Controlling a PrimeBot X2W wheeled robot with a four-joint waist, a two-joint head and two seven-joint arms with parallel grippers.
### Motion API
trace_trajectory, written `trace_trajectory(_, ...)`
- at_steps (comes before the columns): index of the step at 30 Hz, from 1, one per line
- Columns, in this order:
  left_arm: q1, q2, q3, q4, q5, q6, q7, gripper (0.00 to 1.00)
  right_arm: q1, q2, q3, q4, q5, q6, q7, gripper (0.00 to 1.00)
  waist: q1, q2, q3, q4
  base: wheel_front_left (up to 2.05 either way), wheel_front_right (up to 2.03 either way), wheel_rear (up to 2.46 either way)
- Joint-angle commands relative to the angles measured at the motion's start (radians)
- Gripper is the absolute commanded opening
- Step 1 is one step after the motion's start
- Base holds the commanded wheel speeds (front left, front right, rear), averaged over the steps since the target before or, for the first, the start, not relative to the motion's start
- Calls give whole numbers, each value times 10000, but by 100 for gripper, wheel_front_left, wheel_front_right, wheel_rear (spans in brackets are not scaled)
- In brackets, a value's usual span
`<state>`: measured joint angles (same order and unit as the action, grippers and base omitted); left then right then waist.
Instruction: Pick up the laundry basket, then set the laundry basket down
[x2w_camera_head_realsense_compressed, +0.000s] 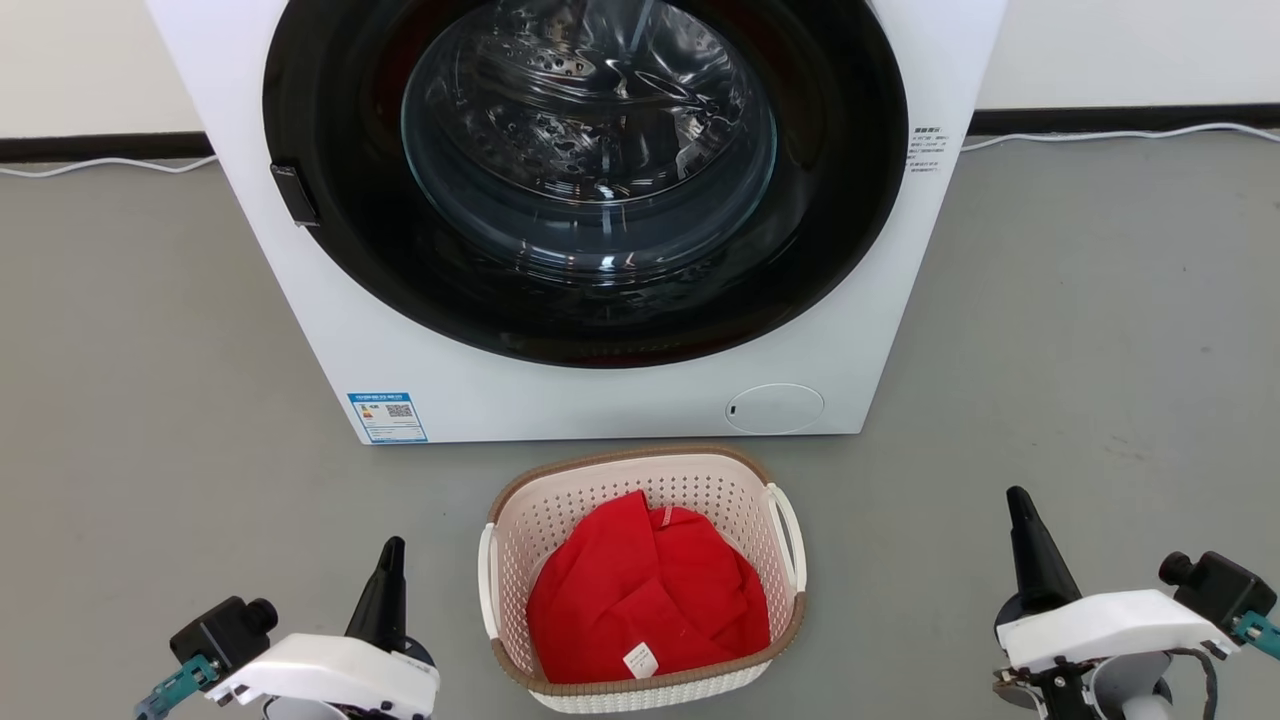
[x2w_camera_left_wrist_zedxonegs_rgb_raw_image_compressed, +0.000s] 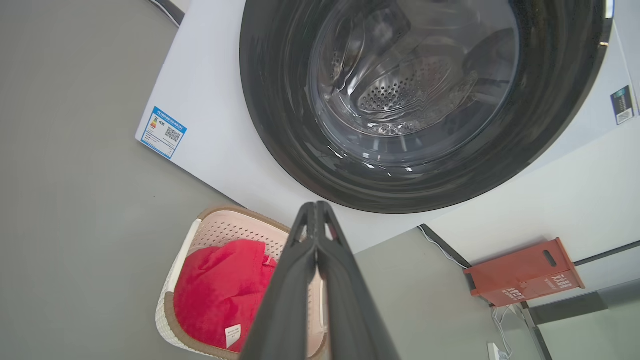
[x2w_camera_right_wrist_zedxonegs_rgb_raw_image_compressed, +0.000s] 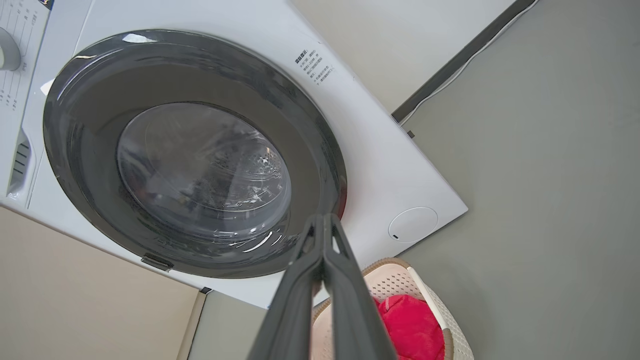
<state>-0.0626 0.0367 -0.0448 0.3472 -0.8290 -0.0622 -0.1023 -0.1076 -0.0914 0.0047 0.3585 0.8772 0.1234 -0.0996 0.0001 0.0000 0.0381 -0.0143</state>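
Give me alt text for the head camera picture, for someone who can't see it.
A cream laundry basket holding a red garment sits on the grey floor before a white washer. The left hand and right hand, both shut, flank the basket without touching it.

The laundry basket (x2w_camera_head_realsense_compressed: 600, 500) sits on the grey floor (x2w_camera_head_realsense_compressed: 150, 400) just before the white washer (x2w_camera_head_realsense_compressed: 600, 400), a red garment (x2w_camera_head_realsense_compressed: 640, 600) inside. The left end effector (x2w_camera_head_realsense_compressed: 392, 552) and right end effector (x2w_camera_head_realsense_compressed: 1019, 503) flank it, touching nothing.
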Motion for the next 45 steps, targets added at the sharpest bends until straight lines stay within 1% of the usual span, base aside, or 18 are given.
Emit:
trace_trajectory(1,-344,71,218,-314,-337,-98,73,0,-200,-47,5,-335,304,32,97,0,-1,0,-7,3,0,0,0)
trace_trajectory(45,-412,110,1049,-741,-4867,-454,1339,0,-81,231,-724,-822,4557,57,1336,0,-1,0,-216,88,0,0,0)
